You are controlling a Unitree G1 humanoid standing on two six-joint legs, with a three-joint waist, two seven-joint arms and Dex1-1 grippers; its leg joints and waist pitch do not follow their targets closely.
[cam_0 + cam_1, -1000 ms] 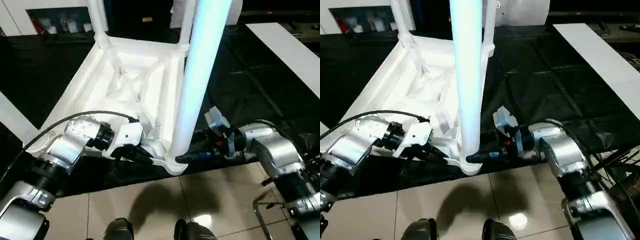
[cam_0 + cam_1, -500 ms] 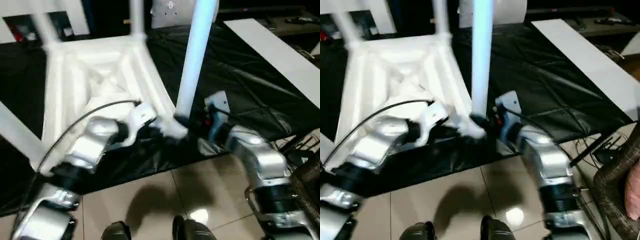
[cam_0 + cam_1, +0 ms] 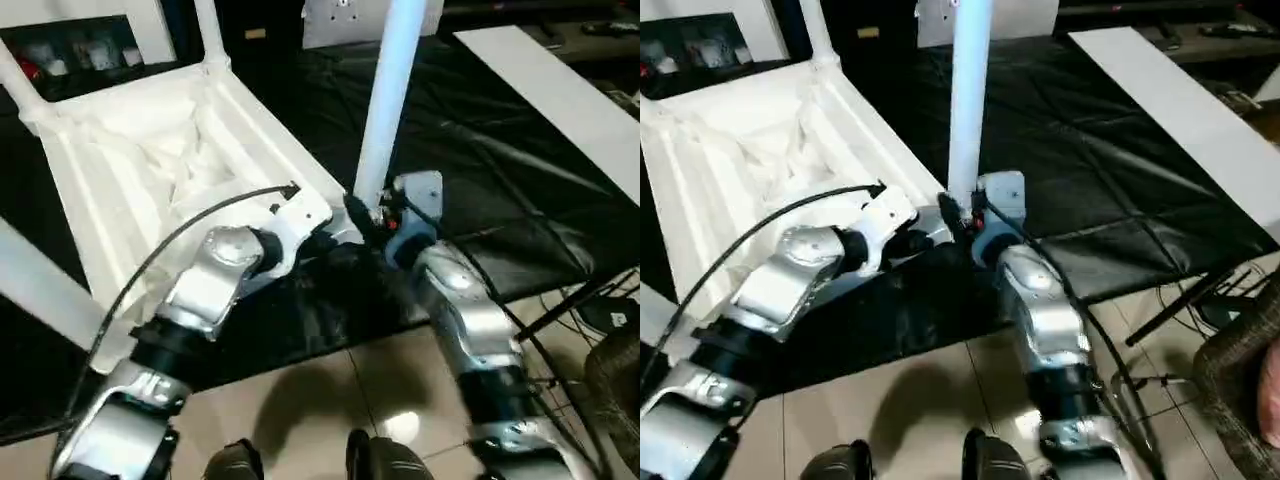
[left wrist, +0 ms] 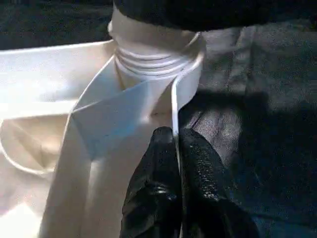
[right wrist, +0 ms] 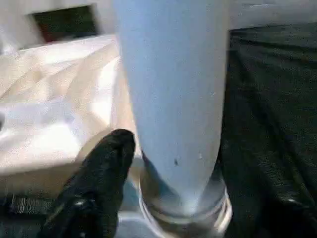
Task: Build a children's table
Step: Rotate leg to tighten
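At frame left the upturned table top [image 3: 150, 170] lies on black sheeting; the left tool [image 4: 176, 163] pinches its corner rim. The right tool [image 3: 362, 212] stands open around the upright leg [image 3: 390, 95].

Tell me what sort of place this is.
Likely an indoor lab or demo room set up for assembly work: a black sheet covers the work area over a glossy tiled floor, cables trail beside it, and the upturned children's table lies on the sheet.
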